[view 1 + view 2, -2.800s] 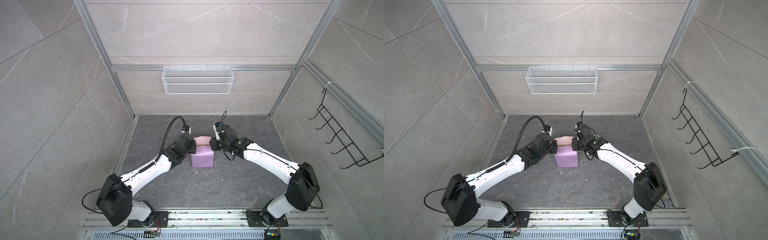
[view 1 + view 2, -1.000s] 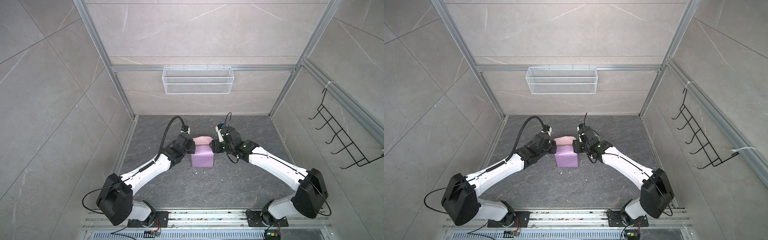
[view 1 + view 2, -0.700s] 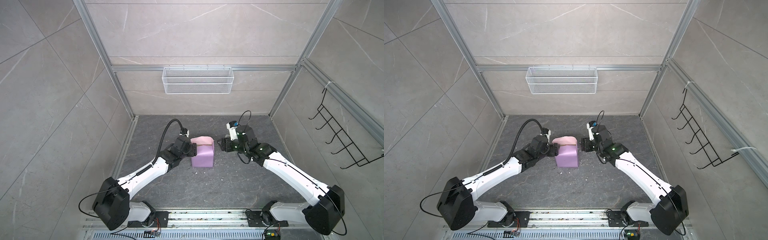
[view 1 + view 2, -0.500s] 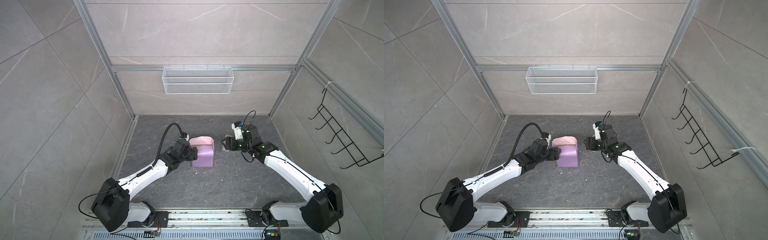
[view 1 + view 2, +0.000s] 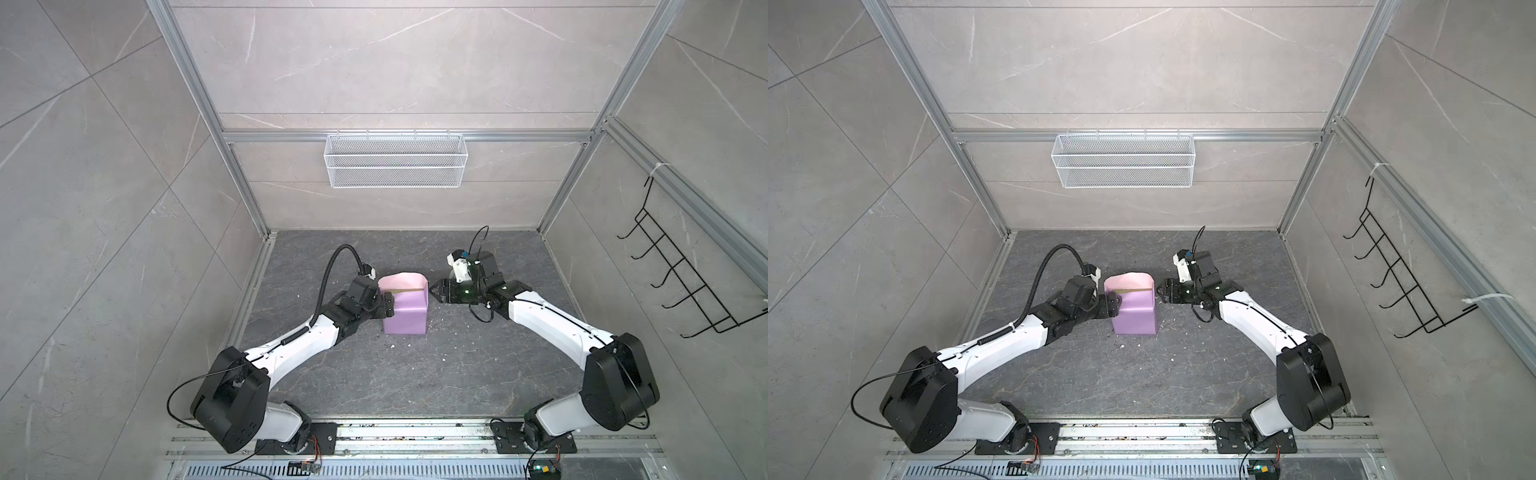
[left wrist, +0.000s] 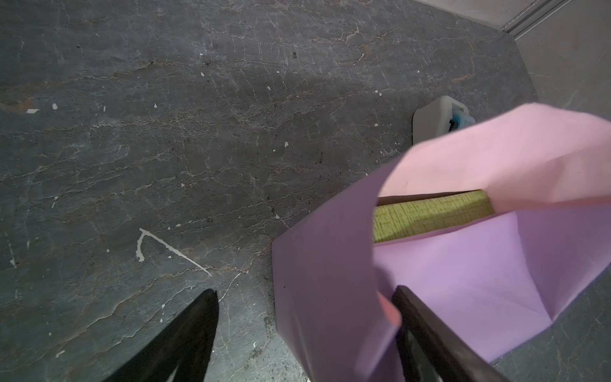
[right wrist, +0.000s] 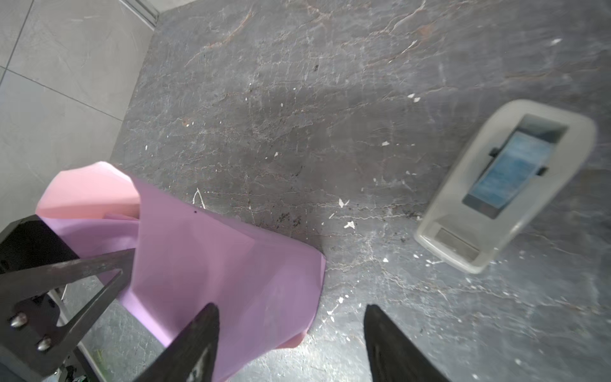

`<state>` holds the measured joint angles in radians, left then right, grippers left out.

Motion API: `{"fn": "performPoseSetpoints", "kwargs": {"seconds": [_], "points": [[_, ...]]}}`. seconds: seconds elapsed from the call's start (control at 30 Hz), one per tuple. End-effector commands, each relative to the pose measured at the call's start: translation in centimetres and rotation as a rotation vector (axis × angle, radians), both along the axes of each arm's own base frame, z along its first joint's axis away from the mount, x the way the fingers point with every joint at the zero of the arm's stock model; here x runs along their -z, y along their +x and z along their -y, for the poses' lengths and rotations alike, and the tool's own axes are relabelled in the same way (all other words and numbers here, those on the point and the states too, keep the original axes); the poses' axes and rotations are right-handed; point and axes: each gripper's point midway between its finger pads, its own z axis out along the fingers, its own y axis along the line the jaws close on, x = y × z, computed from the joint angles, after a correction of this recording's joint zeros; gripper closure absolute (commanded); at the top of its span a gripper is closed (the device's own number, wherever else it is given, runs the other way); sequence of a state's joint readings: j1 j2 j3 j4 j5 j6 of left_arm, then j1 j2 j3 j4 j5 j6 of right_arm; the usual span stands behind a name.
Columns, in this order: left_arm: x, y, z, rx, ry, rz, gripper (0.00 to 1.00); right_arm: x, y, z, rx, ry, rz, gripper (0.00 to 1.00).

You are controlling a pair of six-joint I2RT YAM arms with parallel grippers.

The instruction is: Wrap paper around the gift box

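One work surface (image 5: 415,374): dark grey veined slab walled by pale tiles; the wrapped box sits on it, the arms on the metal rail along its near edge
Wire basket (image 5: 395,166): white mesh, hung on the back wall, well above the slab
Hook rack (image 5: 685,286): black wire, fixed to the right-hand wall
Left arm (image 5: 291,345): white links, black joints, reaches in from the near left toward the centre
Right arm (image 5: 552,324): same build, reaches in from the near right
Paper (image 5: 405,316): mid-slab between the two grippers, folded up round the box; lilac face outward on the near and side walls, pink face showing on the far flap, which stands up behind the box
Gift box (image 6: 429,215): inside the paper; only an olive-green ribbed strip along its far top edge is uncovered, seen in both top views too
Grey-white device (image 7: 502,185): lies on the slab near the right gripper, apart from the paper
Left gripper (image 6: 304,291): jaws spread wide, straddling the paper's left side wall, one finger outside it, the other over the lilac top fold; nothing pinched
Right gripper (image 7: 290,306): jaws spread, empty, tips aimed at the paper's right side wall, just beside it; contact cannot be told
White flecks (image 5: 409,344): scattered on the slab by the paper's near edge
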<state>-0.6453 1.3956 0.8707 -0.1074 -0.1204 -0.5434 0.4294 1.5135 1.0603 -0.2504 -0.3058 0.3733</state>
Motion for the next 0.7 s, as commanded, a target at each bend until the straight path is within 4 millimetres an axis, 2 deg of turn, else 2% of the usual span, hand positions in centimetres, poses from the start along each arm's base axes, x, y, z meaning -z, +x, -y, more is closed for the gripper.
{"fn": "performPoseSetpoints", "kwargs": {"seconds": [0.0,0.67], "points": [[0.1,0.3,-0.1,-0.008,0.002,-0.002,0.17,-1.0,0.6,-1.5,-0.036,0.064,0.012,0.29],[0.1,0.4,-0.1,-0.003,0.013,0.005,0.17,0.0,1.0,-3.7,-0.073,0.122,-0.022,0.31]]}}
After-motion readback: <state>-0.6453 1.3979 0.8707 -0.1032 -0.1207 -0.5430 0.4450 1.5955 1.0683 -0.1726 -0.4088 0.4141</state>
